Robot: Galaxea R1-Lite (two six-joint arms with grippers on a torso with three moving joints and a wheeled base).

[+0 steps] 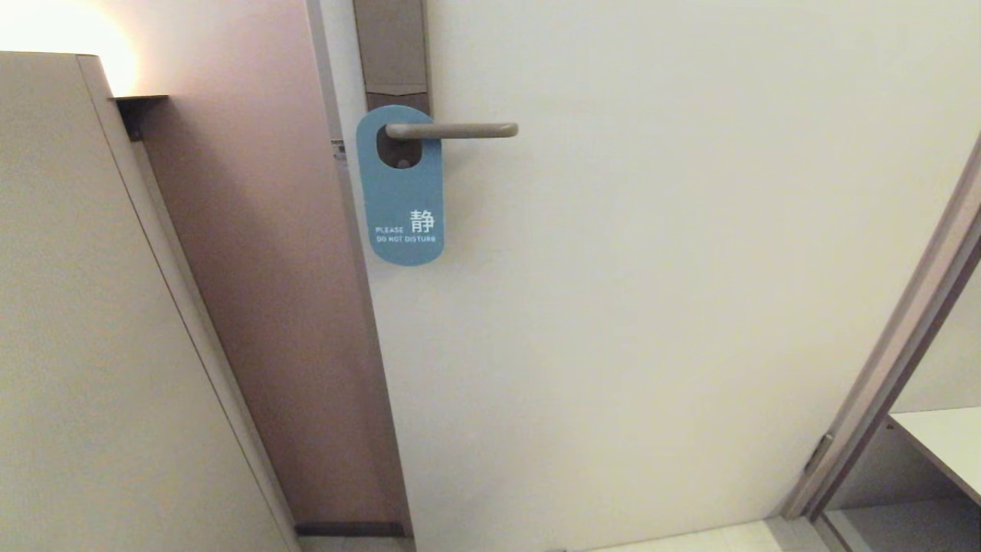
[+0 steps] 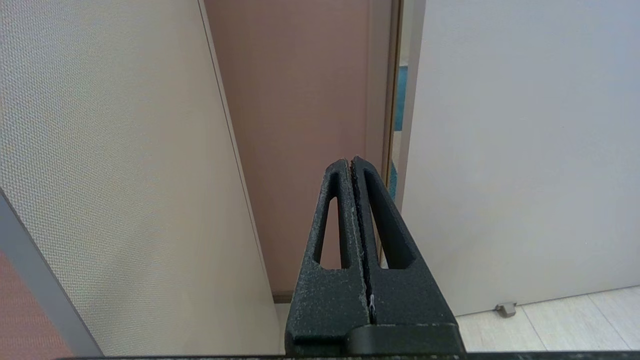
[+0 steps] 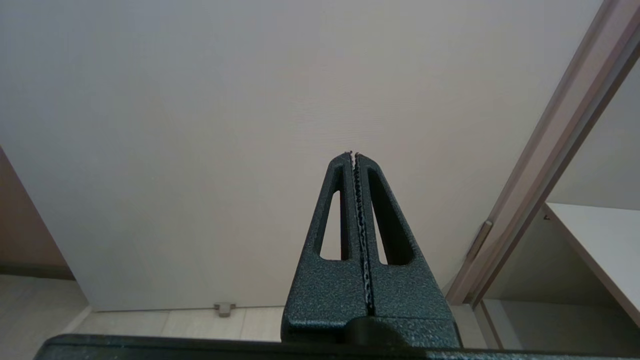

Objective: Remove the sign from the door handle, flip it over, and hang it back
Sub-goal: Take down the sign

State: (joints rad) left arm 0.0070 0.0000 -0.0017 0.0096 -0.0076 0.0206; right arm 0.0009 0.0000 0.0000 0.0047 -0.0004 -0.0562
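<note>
The sign (image 1: 402, 192) hangs on the door handle (image 1: 452, 130) by its oval hole, blue side out, with white "PLEASE DO NOT DISTURB". The handle is a beige-bronze lever on a brown backplate (image 1: 391, 54) on the pale door. Neither arm shows in the head view. My left gripper (image 2: 350, 161) is shut and empty, low down, facing the gap at the door's edge. My right gripper (image 3: 353, 155) is shut and empty, low down, facing the lower door. The sign and handle do not show in either wrist view.
A beige panel (image 1: 92, 307) stands at the left, with a brown wall (image 1: 260, 268) beside the door edge. The door frame (image 1: 904, 322) and a white shelf (image 1: 943, 445) are at the right. A door stop (image 3: 224, 309) sits on the floor under the door.
</note>
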